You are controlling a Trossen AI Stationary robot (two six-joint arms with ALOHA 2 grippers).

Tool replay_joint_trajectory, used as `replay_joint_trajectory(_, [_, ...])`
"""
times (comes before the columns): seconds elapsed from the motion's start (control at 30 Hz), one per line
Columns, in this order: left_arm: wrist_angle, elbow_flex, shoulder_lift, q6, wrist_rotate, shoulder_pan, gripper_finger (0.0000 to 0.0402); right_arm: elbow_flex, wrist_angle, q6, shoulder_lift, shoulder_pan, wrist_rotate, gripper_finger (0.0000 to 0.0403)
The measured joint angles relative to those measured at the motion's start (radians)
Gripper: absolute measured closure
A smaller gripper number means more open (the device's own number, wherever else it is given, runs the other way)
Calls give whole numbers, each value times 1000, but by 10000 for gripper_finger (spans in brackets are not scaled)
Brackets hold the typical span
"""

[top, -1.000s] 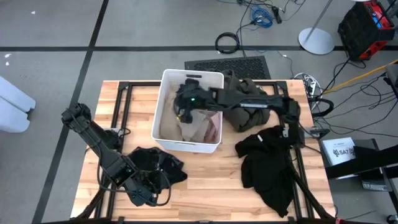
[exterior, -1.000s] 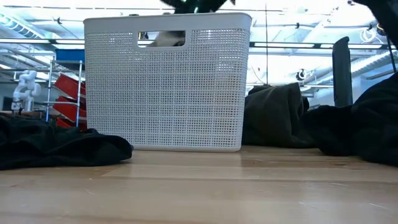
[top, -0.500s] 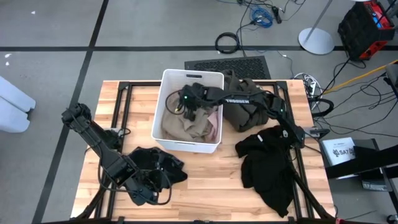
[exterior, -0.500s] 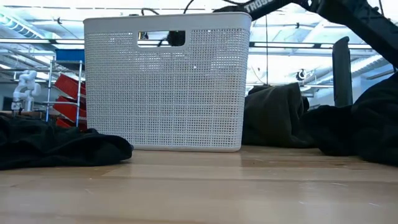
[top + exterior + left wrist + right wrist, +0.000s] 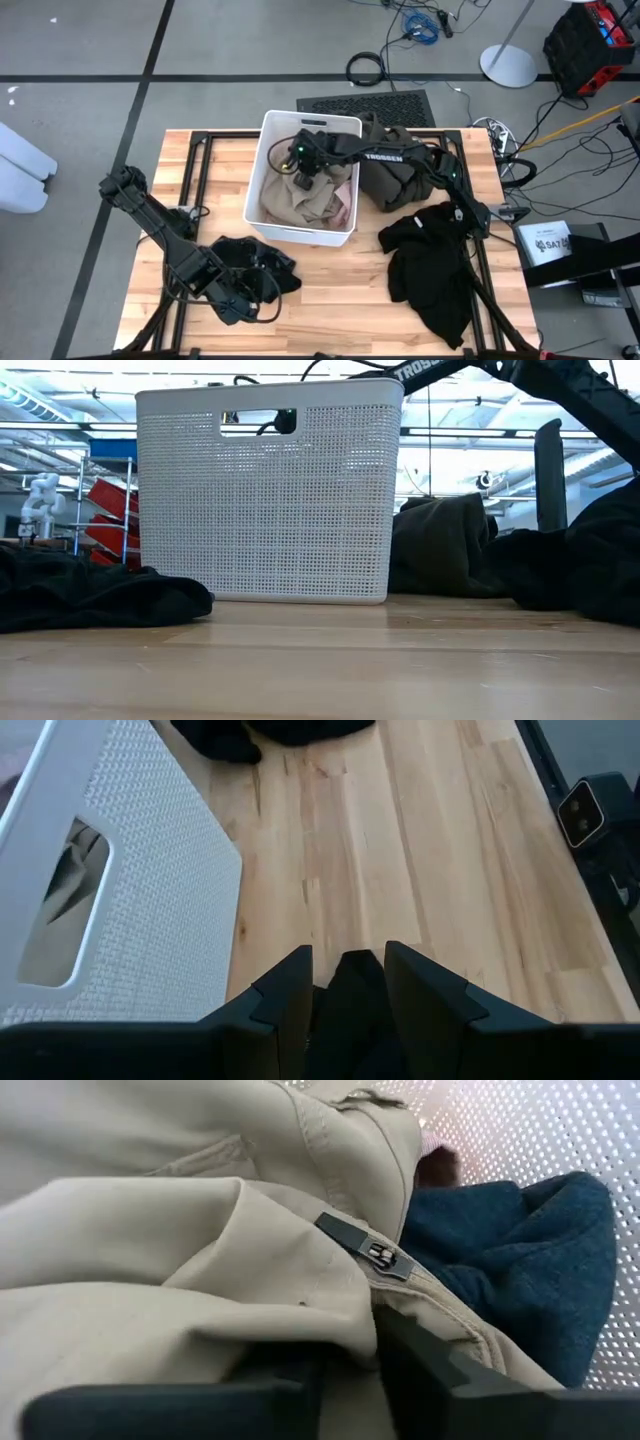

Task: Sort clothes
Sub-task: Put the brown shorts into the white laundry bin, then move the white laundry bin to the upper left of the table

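Inside the white bin [image 5: 262, 170], tan-beige garment [image 5: 160, 1250] drapes over the right gripper [image 5: 302, 177], jaws' state unclear; left gripper [image 5: 345, 982] is empty above black cloth [image 5: 352, 1010].

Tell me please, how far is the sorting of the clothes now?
Done: a tan-beige fabric garment and a pink one lie in the white plastic bin.
In hand: the right gripper is inside the bin, on the beige.
Left: an olive-brown garment and two black piles; the left gripper is empty.
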Motion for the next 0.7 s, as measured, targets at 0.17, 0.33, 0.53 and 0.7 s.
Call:
replay_joint_trajectory(0.17, [0,0,0,0,2,0,265,90,-68,0,0,12,-1,246])
replay_joint_trajectory(0.33, [0,0,0,0,4,0,265,256,-194,-32,-1,30,1,208])
replay_joint_trajectory(0.53, [0,0,0,-1,4,-1,265,446,-385,-48,-7,53,8,198])
replay_joint_trajectory(0.7, [0,0,0,-2,6,-1,265,412,-405,-19,-119,71,42,203])
